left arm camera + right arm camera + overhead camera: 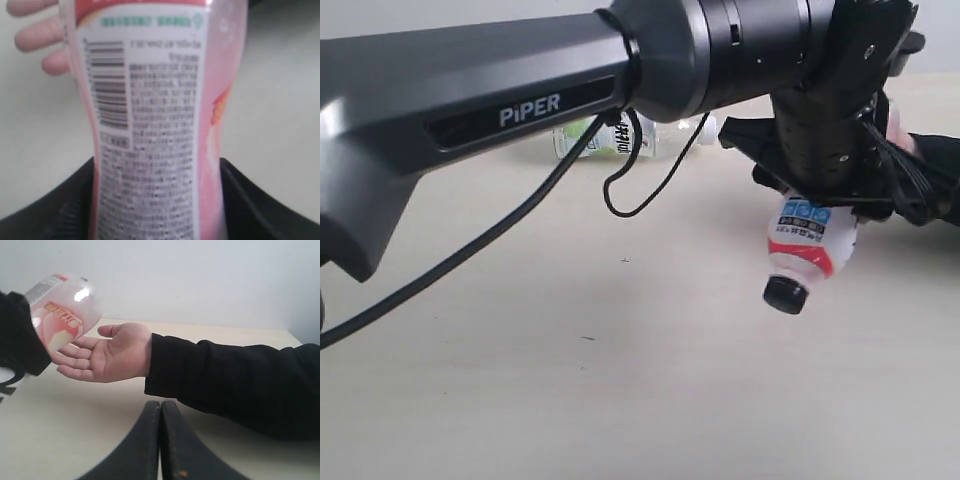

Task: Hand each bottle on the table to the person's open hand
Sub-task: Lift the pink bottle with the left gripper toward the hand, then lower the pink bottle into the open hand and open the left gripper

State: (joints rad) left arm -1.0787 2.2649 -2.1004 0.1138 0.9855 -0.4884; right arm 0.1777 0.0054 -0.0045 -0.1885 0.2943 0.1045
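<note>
The one word that reads clearly is "PiPER", in pale letters on a recessed panel of the left arm (470, 90). The black-capped bottle (807, 245) has a red-and-white label with a row of blue squares and dark characters, too small to read. In the left wrist view its back panel shows a barcode (107, 85), a teal line and dense blurred print, none legible. Its red characters in the right wrist view are unreadable. The green-labelled bottle (582, 140) lying near the far edge of the surface (620, 380) bears dark characters, also illegible.

The near table (620, 400) lies bare; the left arm (470, 90) (cable (520, 215) dangling) stands before the lying bottle (660, 143).
</note>
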